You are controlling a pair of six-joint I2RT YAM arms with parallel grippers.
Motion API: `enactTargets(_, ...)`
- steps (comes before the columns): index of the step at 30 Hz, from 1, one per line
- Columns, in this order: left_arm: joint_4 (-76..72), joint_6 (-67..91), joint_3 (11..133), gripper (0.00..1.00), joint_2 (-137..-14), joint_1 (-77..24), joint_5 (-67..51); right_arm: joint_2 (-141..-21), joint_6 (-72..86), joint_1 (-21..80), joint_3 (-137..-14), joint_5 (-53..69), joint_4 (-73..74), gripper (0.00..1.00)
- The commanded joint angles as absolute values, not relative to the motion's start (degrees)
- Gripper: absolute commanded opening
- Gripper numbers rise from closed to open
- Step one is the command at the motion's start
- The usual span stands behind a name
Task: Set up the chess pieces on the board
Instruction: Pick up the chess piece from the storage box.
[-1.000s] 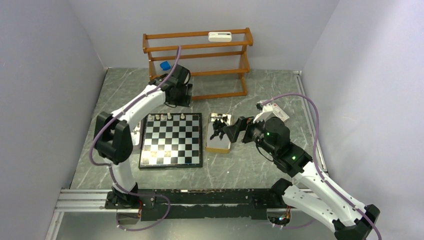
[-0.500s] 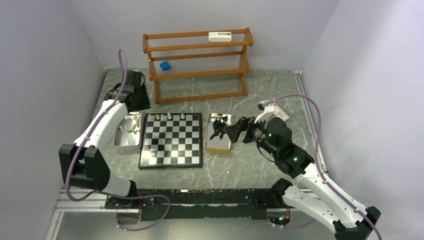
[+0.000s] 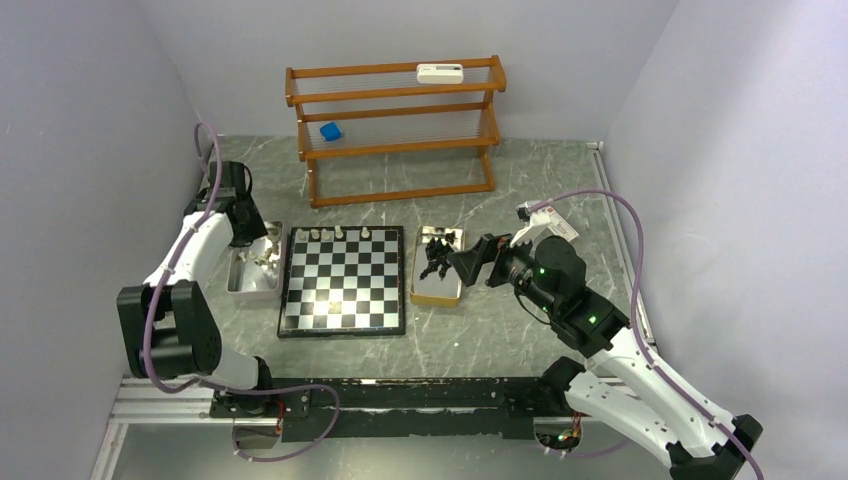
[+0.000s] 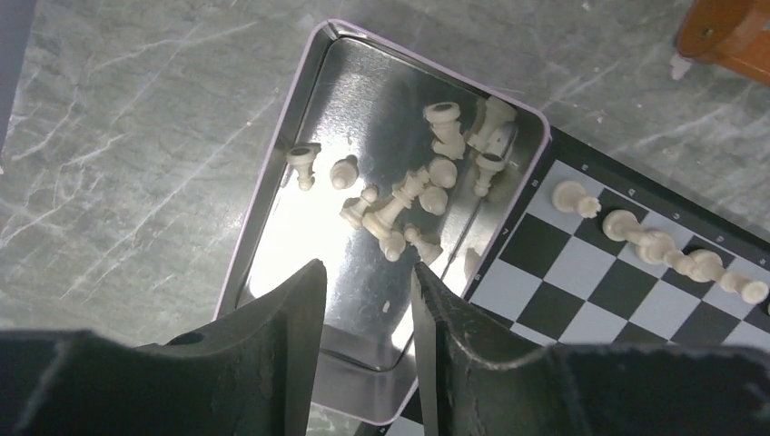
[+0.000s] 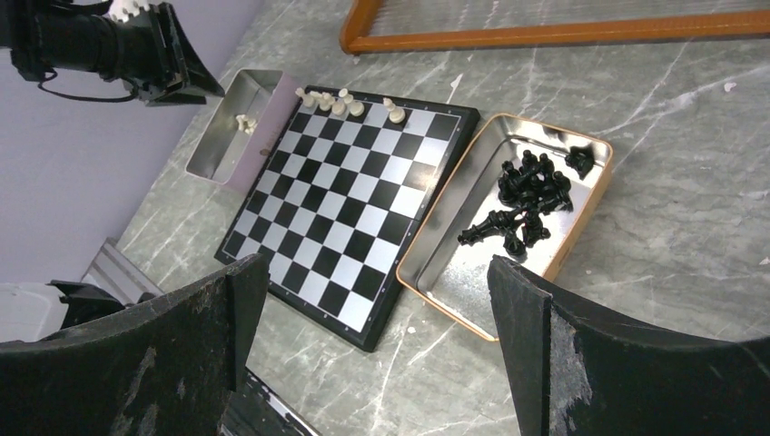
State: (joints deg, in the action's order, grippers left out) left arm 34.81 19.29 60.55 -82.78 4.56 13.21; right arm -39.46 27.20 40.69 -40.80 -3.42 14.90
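Your left arm has swung away from the 12 o'clock edge of the board (image 3: 360, 285), where it reached a second ago close to the wooden rack (image 3: 395, 130). It now hangs over the silver tray (image 3: 238, 288) at the board's 9 o'clock. Your right arm has not moved, and the row on the board is as it was.

The left claw (image 4: 365, 272) points down at the far part of the silver tray. Its fingers stand a narrow gap apart with nothing between them. The right claw (image 5: 368, 272) is spread wide and empty, hovering by the gold tray (image 3: 437, 296) at the board's 3 o'clock.

The board lies flat in the middle of the table (image 3: 520, 180), its black and silvery squares glossy inside a thin black rim. A short row of cream pieces (image 3: 339, 233) stands upright along its 12 o'clock edge, towards the 9 o'clock corner. The other squares are bare.

The loose cream pieces (image 4: 399, 195) lie tumbled on their sides in the far half of the silver tray, some touching. The black pieces (image 5: 527, 195) are heaped in the far end of the gold tray.
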Motion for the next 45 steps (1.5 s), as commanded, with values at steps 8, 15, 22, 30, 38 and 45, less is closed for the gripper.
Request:
enactTargets(8, 32.2, 18.5, 59.1, 0.38, -90.0, 6.0, 8.1, -38.3, 27.0, 40.9, -40.4, -3.6, 14.0, 0.95)
enactTargets(15, 32.7, 18.1, 58.5, 0.34, -92.5, 6.0, 6.5, -39.2, 26.4, 40.9, -41.5, -3.2, 14.0, 0.96)
enactTargets(22, 32.5, 17.8, 59.1, 0.35, -94.7, 6.0, 6.1, -40.0, 26.7, 40.9, -42.2, -2.5, 13.5, 0.96)
enactTargets(30, 32.1, 17.7, 59.2, 0.34, -96.5, 6.0, 5.4, -39.3, 27.0, 40.9, -41.8, -2.4, 13.6, 0.95)
enactTargets(38, 32.3, 17.1, 60.2, 0.28, -97.2, 6.0, 4.6, -38.9, 26.9, 40.9, -41.3, -2.9, 13.9, 0.96)
enactTargets(45, 32.8, 17.3, 60.2, 0.18, -96.4, 6.0, 4.3, -39.0, 26.7, 40.9, -41.9, -3.1, 14.5, 0.96)
